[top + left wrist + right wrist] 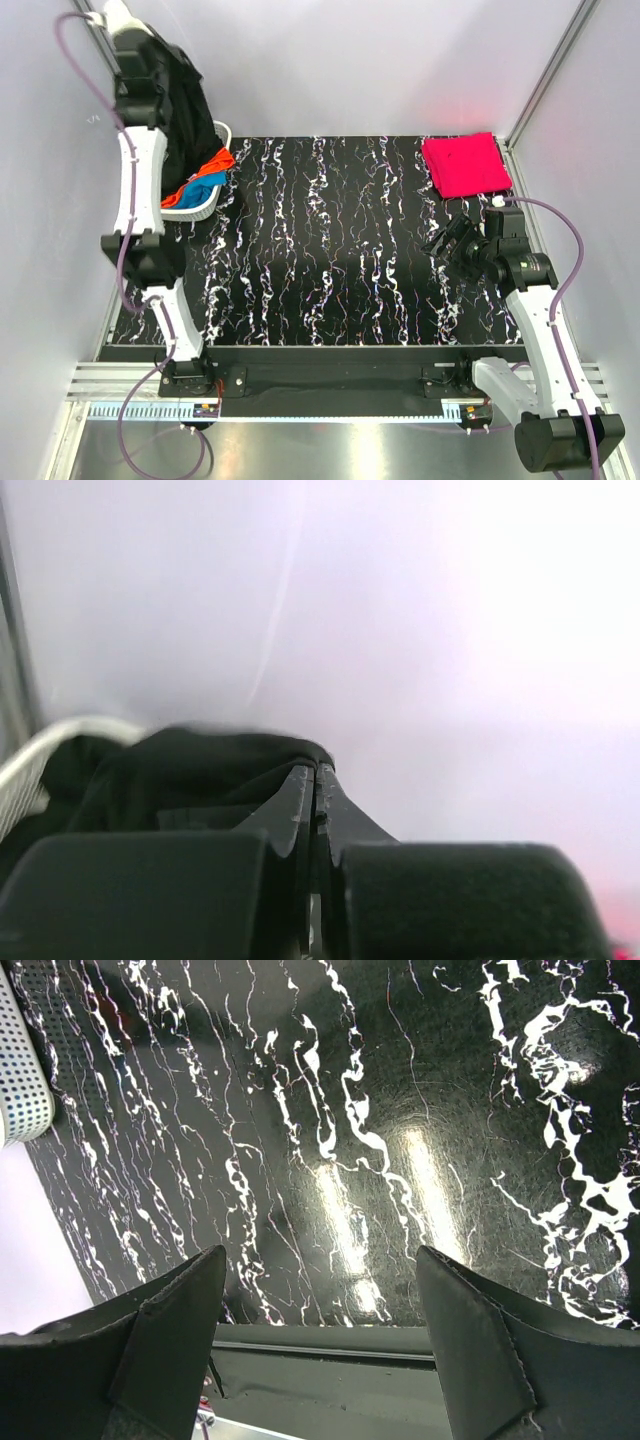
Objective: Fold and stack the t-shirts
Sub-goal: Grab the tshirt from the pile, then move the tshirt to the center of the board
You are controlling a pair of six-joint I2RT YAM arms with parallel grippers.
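Left gripper [316, 772] is clamped on the black t-shirt [195, 110]; raise until its hem clears the far-left basket [197, 212]. Right gripper [320, 1252] stands open

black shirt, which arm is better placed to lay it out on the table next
Left, likely. The left gripper is shut on the black shirt, held up above the white basket. The right gripper is open and empty, over the table near the folded red shirt.
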